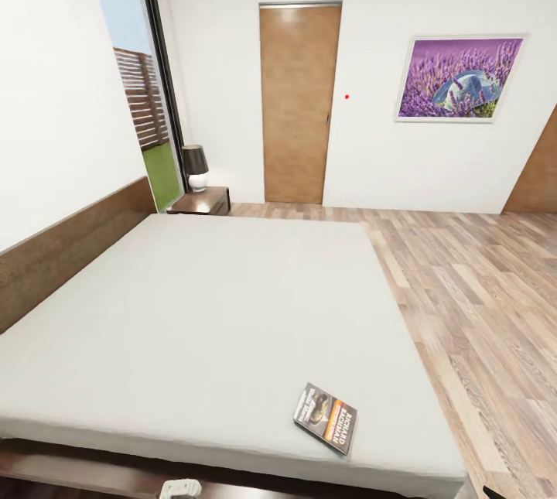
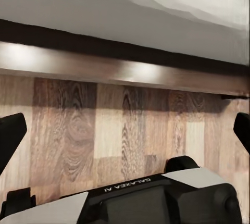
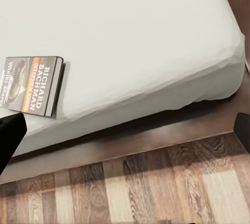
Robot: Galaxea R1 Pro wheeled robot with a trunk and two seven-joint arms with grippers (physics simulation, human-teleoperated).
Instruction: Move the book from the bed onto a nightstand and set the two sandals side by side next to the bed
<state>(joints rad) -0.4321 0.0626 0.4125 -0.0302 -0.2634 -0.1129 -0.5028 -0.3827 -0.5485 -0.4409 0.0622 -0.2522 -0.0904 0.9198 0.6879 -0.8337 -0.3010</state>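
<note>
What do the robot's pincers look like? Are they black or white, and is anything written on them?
Both. In the left wrist view, the left pincer has black fingers at the picture's edges, and behind them a dark body with white panels and white "GALAXEA AI" lettering, seen upside down. The right pincer shows black fingertips too. The head view catches a small white part of the left arm.

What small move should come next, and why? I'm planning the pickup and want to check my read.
Probably reach the right arm forward and up over the mattress edge toward the thin dark paperback with the orange band. It lies flat near the corner of the white mattress on its dark wooden bed frame. The right gripper, jaws wide apart, looks lower, beside the frame over the floor.
</note>
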